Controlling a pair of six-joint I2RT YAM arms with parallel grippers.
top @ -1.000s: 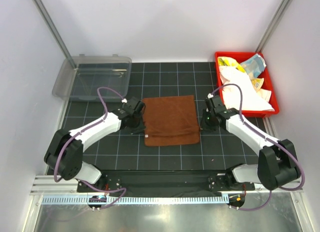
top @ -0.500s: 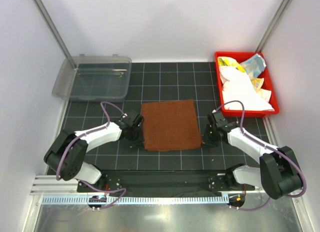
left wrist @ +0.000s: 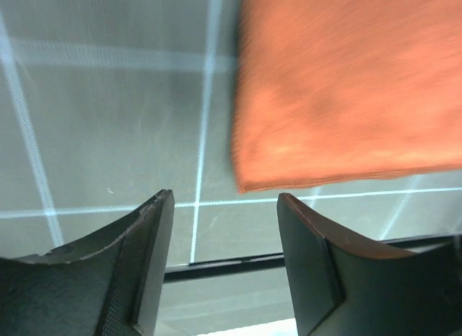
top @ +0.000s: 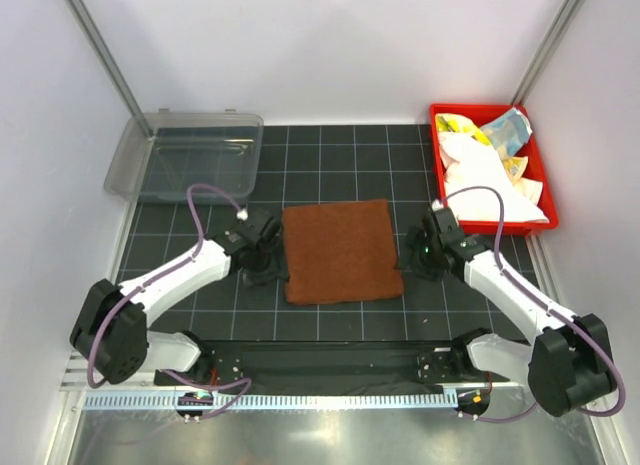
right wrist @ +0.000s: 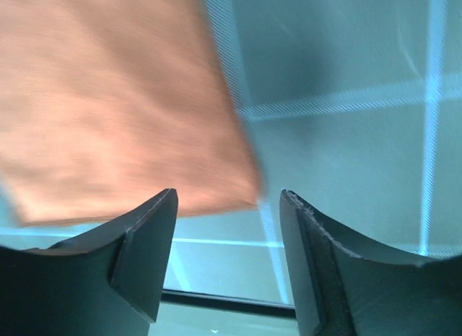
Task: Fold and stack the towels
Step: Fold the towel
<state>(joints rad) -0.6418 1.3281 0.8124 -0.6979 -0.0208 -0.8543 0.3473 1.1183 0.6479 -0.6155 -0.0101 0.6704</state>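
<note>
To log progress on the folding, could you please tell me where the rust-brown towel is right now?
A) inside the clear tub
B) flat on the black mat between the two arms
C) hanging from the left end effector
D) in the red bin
B: the rust-brown towel lies flat on the black mat, with the left end effector and right end effector open and empty beside its edges.

I see the rust-brown towel lying flat on the tabletop. The left end effector and right end effector flank it, seemingly not touching it.
</note>
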